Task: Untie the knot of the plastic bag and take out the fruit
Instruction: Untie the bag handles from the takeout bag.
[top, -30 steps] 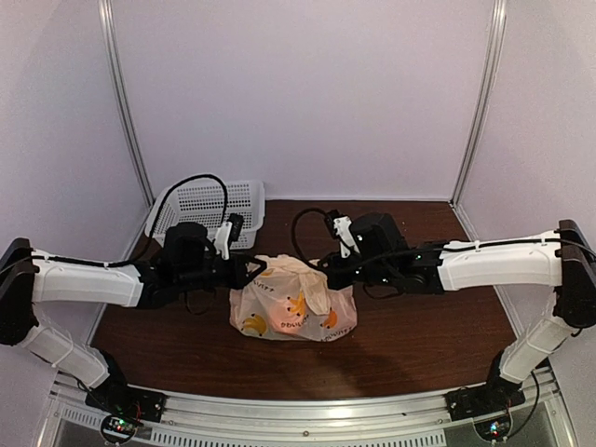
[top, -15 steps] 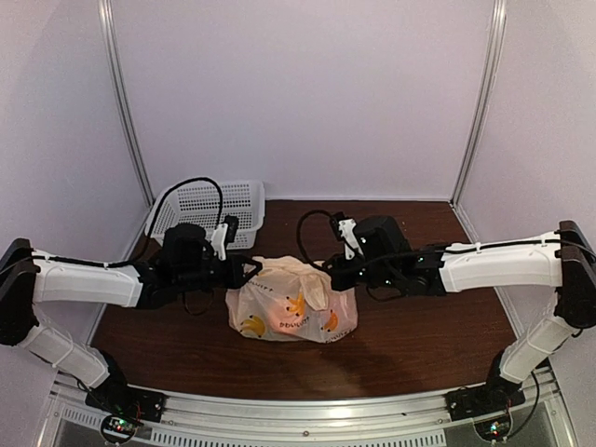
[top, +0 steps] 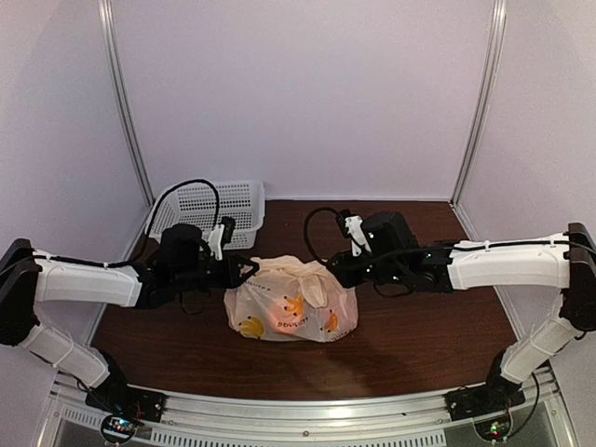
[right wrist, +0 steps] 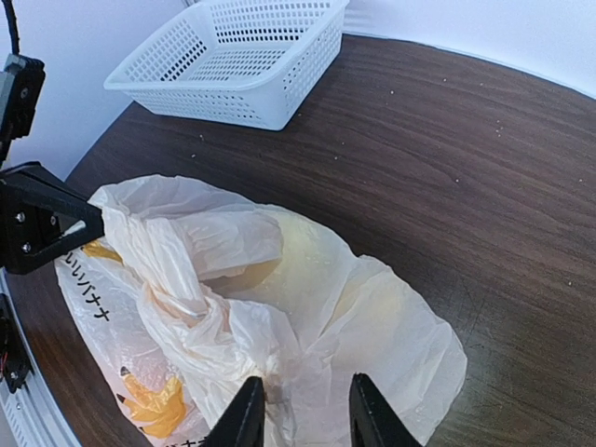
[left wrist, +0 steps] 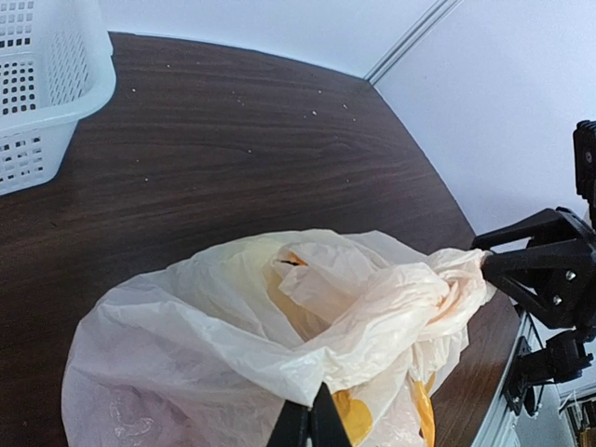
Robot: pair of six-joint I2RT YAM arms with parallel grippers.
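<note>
The cream plastic bag point(top: 291, 307) with banana prints lies mid-table between both arms. My left gripper point(top: 250, 267) is shut on a fold of the bag's film point(left wrist: 312, 410) at its left top. In the left wrist view the knot point(left wrist: 454, 291) shows as a twisted bunch at the bag's right end, next to the other gripper's black fingers. My right gripper point(top: 329, 271) stands open at the bag's right top point(right wrist: 305, 412), loose film lying between its fingers, the knot point(right wrist: 191, 300) just ahead on the left. The fruit is only a dim orange-yellow glow point(top: 279, 321) through the film.
A white perforated basket point(top: 210, 207) sits at the back left corner, also in the left wrist view point(left wrist: 42, 88) and the right wrist view point(right wrist: 244, 54). Dark wooden tabletop point(top: 419, 326) surrounds the bag. White walls and metal posts close in the sides and back.
The right gripper's jaws have parted after being shut on the bag's top, and that arm has shifted slightly right. The bag has stayed about where it was, while the left gripper has moved a little left.
</note>
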